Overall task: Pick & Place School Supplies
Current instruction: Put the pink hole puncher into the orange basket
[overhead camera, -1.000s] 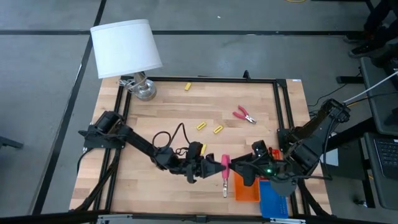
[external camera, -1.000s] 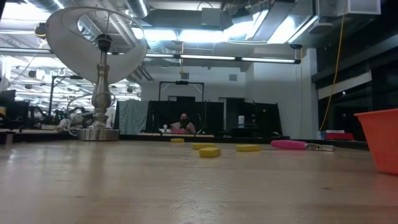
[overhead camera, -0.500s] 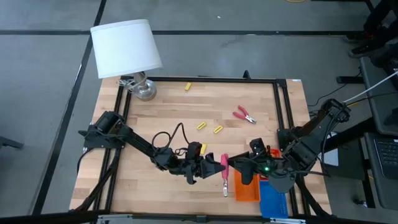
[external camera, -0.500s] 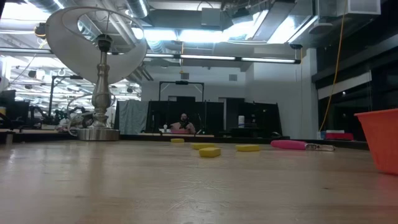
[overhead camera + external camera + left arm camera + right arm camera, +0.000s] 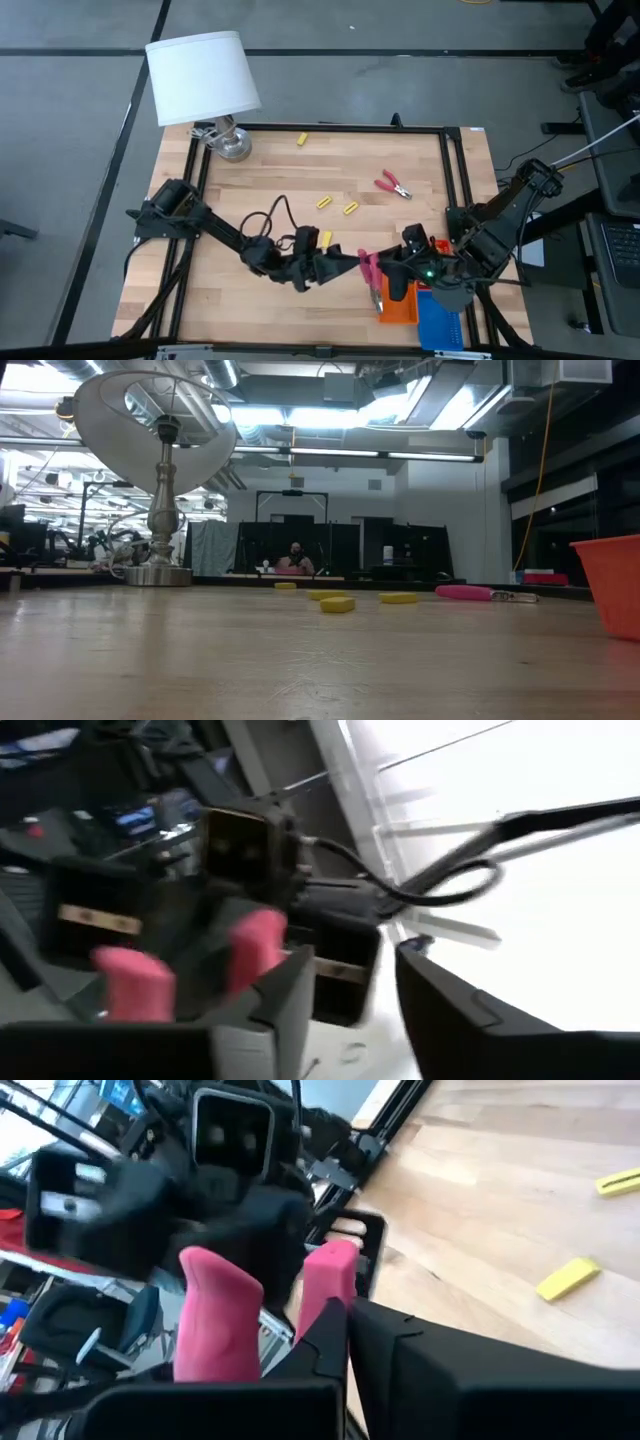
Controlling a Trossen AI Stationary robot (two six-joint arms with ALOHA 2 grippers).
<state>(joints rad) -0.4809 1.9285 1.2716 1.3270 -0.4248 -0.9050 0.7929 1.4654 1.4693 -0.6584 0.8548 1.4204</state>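
A pink-handled scissor-like tool (image 5: 371, 272) sits between my two grippers near the table's front, its metal end (image 5: 378, 300) pointing at the near edge beside the orange tray (image 5: 400, 308). My right gripper (image 5: 384, 268) is shut on it. My left gripper (image 5: 340, 268) stands open just left of the handles (image 5: 255, 945), touching nothing. A second red-handled tool (image 5: 393, 186) lies flat at mid right. Small yellow blocks lie on the wood (image 5: 302, 139) (image 5: 323, 202) (image 5: 350, 208). My right gripper (image 5: 345, 1342) pinches one pink handle (image 5: 330, 1280) of the tool between its two fingers. The other handle (image 5: 215, 1320) stands free beside it. The fingers come roughly level from the table's right. Whether the metal end touches the table I cannot tell.
A white-shaded lamp (image 5: 203, 78) stands at the far left corner on its metal base (image 5: 232, 145). A blue tray (image 5: 440, 322) and a red tray (image 5: 440, 243) sit by the orange one at the near right. A black frame (image 5: 320, 128) rims the table.
My left gripper has opened and let go of the pink-handled tool. The tool has shifted toward the right and now sits in my right gripper, its metal end closer to the orange tray.
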